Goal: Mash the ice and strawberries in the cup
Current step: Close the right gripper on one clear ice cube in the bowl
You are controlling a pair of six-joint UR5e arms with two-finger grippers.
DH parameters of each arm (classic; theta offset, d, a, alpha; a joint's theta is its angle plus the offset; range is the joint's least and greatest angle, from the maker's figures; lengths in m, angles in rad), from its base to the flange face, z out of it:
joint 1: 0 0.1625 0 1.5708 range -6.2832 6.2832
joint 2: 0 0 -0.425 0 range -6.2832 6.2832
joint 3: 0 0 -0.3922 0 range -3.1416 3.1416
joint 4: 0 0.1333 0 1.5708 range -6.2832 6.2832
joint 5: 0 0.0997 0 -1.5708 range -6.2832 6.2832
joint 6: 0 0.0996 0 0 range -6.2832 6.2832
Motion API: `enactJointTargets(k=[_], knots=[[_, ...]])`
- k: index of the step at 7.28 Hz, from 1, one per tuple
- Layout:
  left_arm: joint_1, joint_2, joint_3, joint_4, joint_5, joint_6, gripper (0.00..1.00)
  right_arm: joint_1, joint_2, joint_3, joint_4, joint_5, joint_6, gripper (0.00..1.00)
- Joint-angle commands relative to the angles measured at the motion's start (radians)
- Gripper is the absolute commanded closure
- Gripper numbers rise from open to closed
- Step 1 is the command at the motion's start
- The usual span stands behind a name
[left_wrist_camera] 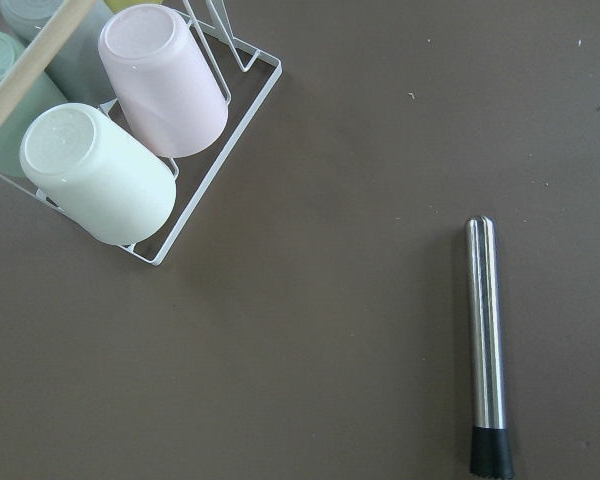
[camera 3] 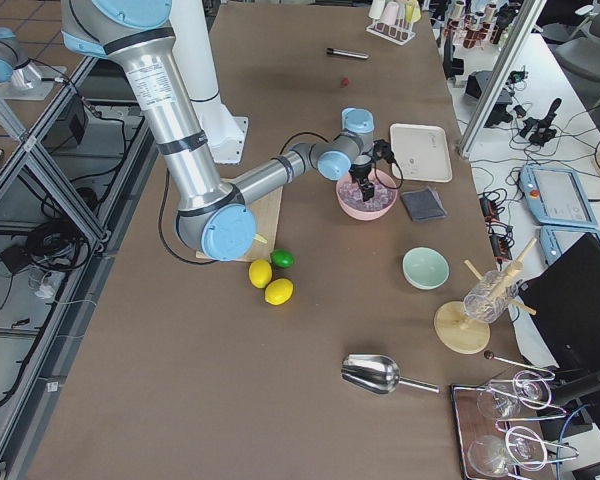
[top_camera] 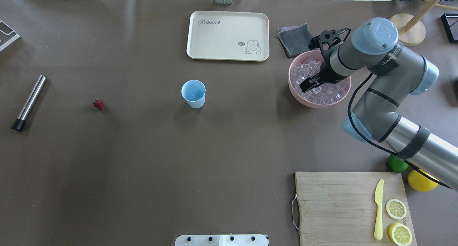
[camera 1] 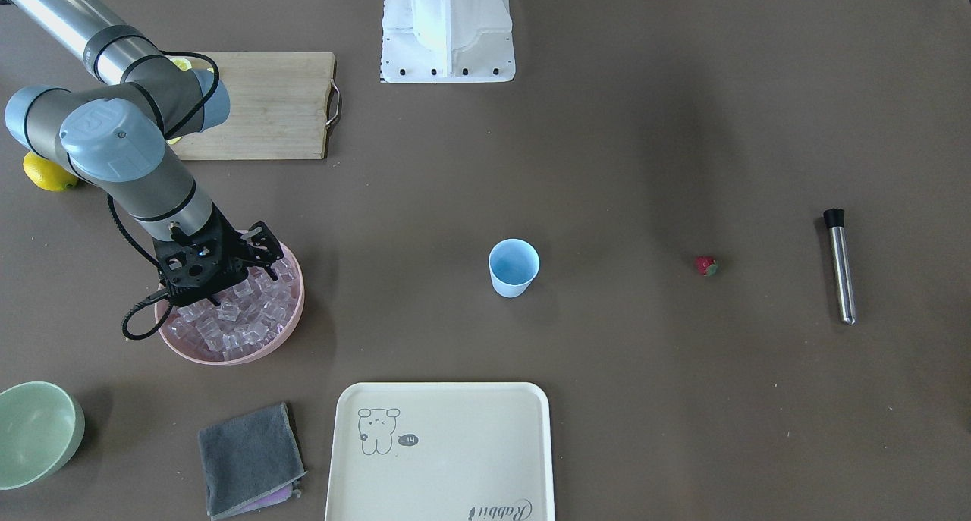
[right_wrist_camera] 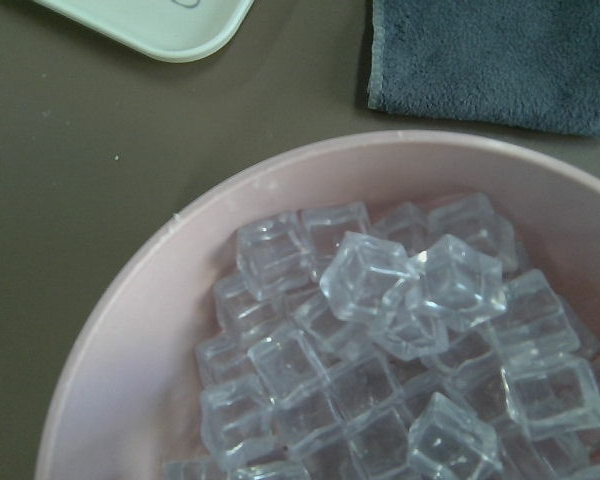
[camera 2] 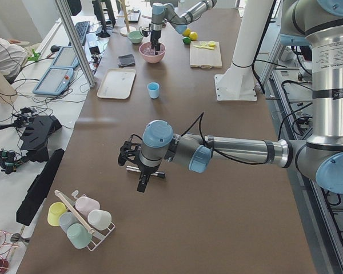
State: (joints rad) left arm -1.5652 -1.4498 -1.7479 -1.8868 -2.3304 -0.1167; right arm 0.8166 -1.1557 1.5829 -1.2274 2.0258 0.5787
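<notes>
The light blue cup (camera 1: 513, 268) stands upright and empty mid-table, also in the overhead view (top_camera: 193, 93). The small red strawberry (camera 1: 706, 265) lies alone on the table, left of the cup in the overhead view (top_camera: 98, 104). Clear ice cubes (right_wrist_camera: 400, 330) fill a wide pink bowl (top_camera: 291, 82). My right gripper (top_camera: 305, 87) hangs low over the ice, its jaws apart and empty. My left gripper (camera 2: 142, 184) hovers far off over bare table; I cannot tell if it is open. A steel muddler (left_wrist_camera: 485, 345) lies below it.
A cream tray (top_camera: 228, 35) and a grey cloth (top_camera: 294, 39) lie beyond the bowl. A cutting board (top_camera: 350, 206) holds lemon slices and a yellow knife. A lime, a lemon and a green bowl (camera 1: 34, 430) are nearby. A cup rack (left_wrist_camera: 110, 150) stands by the left wrist.
</notes>
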Motion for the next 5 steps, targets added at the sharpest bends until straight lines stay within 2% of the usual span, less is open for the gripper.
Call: enactJointTargets(k=[1,2,3,5], knots=[[0.0,-0.001,0.001,0.0,0.0,0.0,0.03,-0.005,-0.035,0.038,-0.001,-0.002,0.003,0.15],[0.0,-0.001,0.001,0.0,0.0,0.0,0.03,-0.005,-0.041,0.039,-0.001,-0.009,0.001,0.29],[0.0,-0.001,0.001,-0.006,0.0,-0.001,0.03,-0.023,-0.039,0.034,-0.001,-0.027,0.001,0.36],[0.0,0.0,0.005,-0.008,0.0,0.0,0.03,-0.036,-0.029,0.025,-0.001,-0.036,0.001,0.34]])
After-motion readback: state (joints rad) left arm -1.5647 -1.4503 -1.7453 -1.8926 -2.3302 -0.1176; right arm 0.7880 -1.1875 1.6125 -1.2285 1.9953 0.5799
